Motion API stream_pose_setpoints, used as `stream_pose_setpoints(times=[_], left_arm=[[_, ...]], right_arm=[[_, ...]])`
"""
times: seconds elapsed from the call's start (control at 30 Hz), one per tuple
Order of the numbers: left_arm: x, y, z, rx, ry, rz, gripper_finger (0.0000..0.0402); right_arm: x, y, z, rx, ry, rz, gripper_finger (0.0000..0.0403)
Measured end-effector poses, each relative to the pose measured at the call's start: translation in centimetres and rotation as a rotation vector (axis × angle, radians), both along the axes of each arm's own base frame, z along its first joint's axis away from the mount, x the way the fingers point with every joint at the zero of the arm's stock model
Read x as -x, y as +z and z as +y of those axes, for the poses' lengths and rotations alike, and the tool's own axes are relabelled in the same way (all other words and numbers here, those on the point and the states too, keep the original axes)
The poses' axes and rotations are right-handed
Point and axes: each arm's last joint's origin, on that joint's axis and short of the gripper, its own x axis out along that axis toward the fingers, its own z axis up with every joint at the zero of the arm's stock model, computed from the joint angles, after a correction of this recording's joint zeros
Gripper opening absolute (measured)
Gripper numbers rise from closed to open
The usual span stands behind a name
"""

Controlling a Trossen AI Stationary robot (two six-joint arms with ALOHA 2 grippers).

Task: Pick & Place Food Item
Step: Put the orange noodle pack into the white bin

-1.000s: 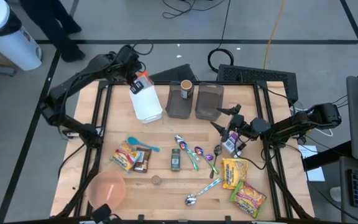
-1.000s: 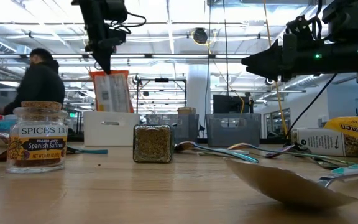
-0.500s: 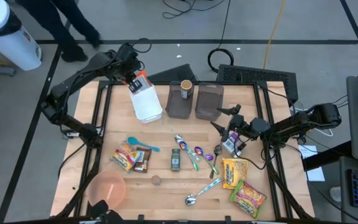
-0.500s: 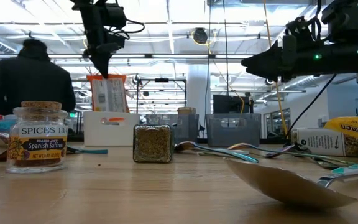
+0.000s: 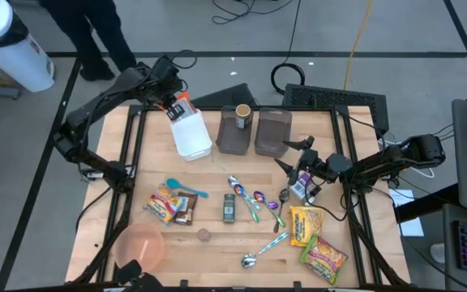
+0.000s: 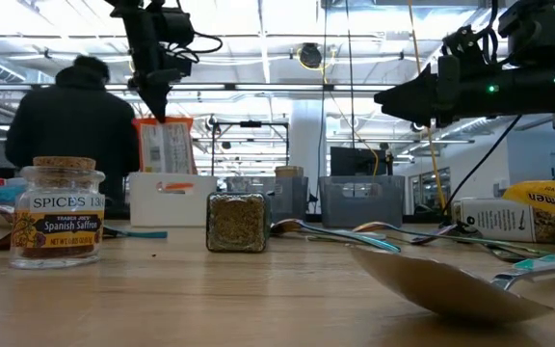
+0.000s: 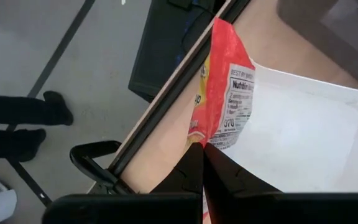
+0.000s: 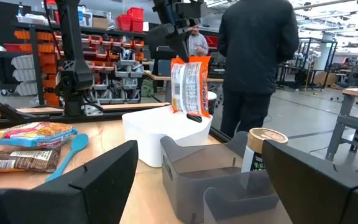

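An orange-and-white food packet (image 5: 182, 106) hangs over the white bin (image 5: 193, 136) at the table's far left, with my left gripper (image 5: 171, 100) shut on its top. In the low view the packet (image 6: 165, 145) hangs below the gripper (image 6: 152, 108), and its lower end reaches down into the bin's mouth (image 8: 160, 127). At the table's right, my right gripper (image 5: 292, 158) hovers level and open with nothing between its fingers. It points toward the grey bins. My left gripper pinches the packet's upper edge (image 7: 205, 142) between its two fingers. The fingers slant down from above, on the table's far left side. The packet hangs upright below them, its lower end (image 8: 192, 115) at the white bin's opening.
Two grey bins (image 5: 235, 134) (image 5: 272, 134) and a lidded cup (image 5: 243, 113) stand right of the white bin. Spice jars (image 6: 59, 212) (image 5: 229, 207), spoons (image 5: 254, 203), ramen packets (image 5: 306, 223) (image 5: 169, 203), a pink bowl (image 5: 139, 247) and a small box (image 5: 301, 187) fill the near half. A person (image 6: 75, 125) stands beyond the far left.
The packet has sunk a little toward the white bin in my left gripper's hold; orange now shows through the bin's handle slot in the low view. A person has walked along behind the table's far left.
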Motion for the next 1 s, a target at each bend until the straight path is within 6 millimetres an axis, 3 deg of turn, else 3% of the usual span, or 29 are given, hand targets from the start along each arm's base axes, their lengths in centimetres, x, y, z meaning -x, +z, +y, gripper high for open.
stream_pose_setpoints(times=[0.37,1.0], left_arm=[[-0.1,-3.8,0.2,0.01,0.0,0.033,0.0],[-0.3,-4.3,0.4,-0.01,-0.024,0.032,0.0]], right_arm=[[0.0,0.0,0.0,-0.002,0.0,-0.001,0.0334],[0.0,-0.1,-0.3,-0.005,-0.014,0.006,0.0334]])
